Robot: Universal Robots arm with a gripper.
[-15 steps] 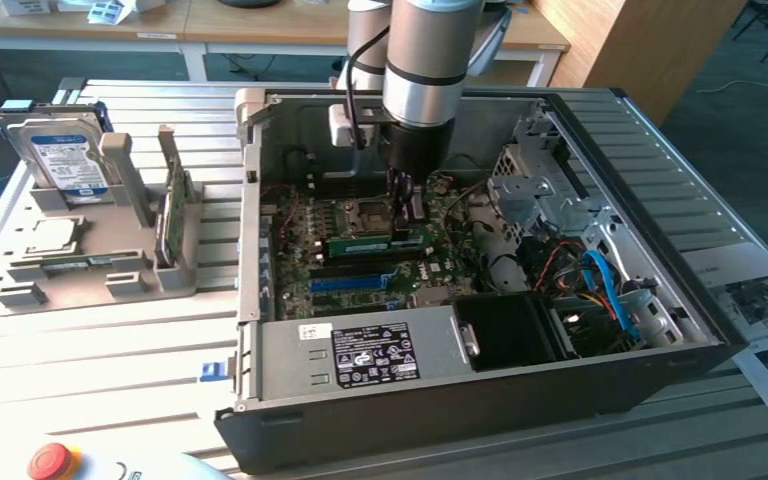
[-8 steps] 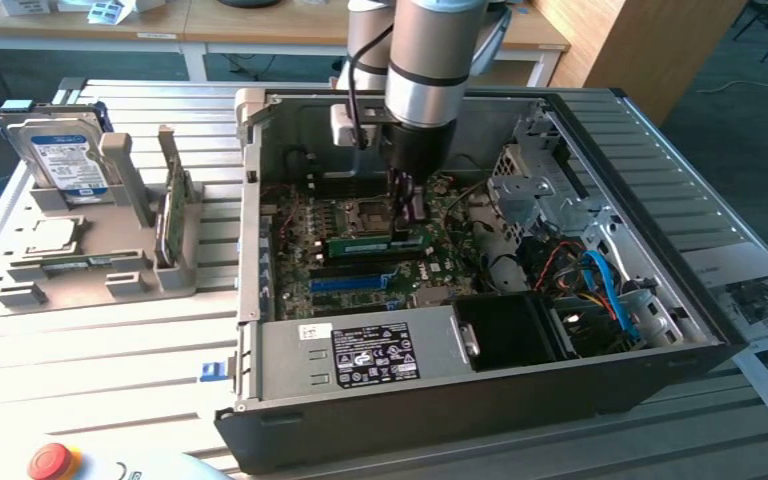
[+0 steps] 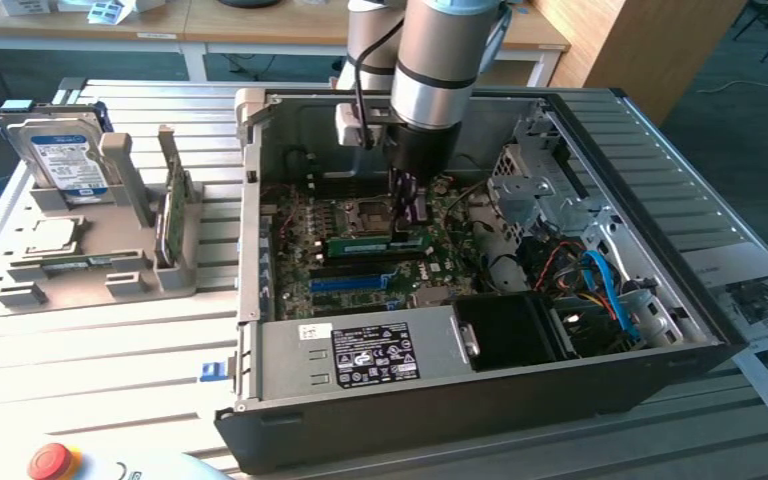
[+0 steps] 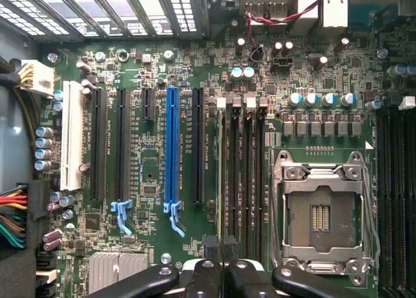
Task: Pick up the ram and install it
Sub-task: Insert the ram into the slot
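Slatted metal forms the counter [image 3: 104, 340] that carries an open computer case [image 3: 491, 400], with wooden desks behind. The arm reaches straight down into the case, and the gripper [image 3: 406, 222] hangs over the motherboard [image 4: 149, 239] beside the empty processor socket [image 4: 322, 213]. The fingers [image 4: 211, 272] are pressed nearly together and appear to pinch the top edge of the ram [image 3: 364, 243]. In the wrist view the ram [image 4: 221, 181] shows edge-on as a thin pale line along the first of the memory slots [image 4: 250, 181]; whether it is fully seated I cannot tell.

Doing this step well, I judge, means holding the stick upright and parallel to its slot, with the push straight down and even along its length, so that neither end rides up.

Crowding is mild: the long blue slot [image 4: 172, 148] and black card slots lie just beside the memory slots, and the drive cage [image 3: 538, 190] and blue cables [image 3: 604, 280] sit towards the exterior view's right. Outside the case, at the exterior view's left, a grey holder [image 3: 177, 275] carries a hard drive [image 3: 57, 150] and an upright card [image 3: 171, 215], well apart from the work.
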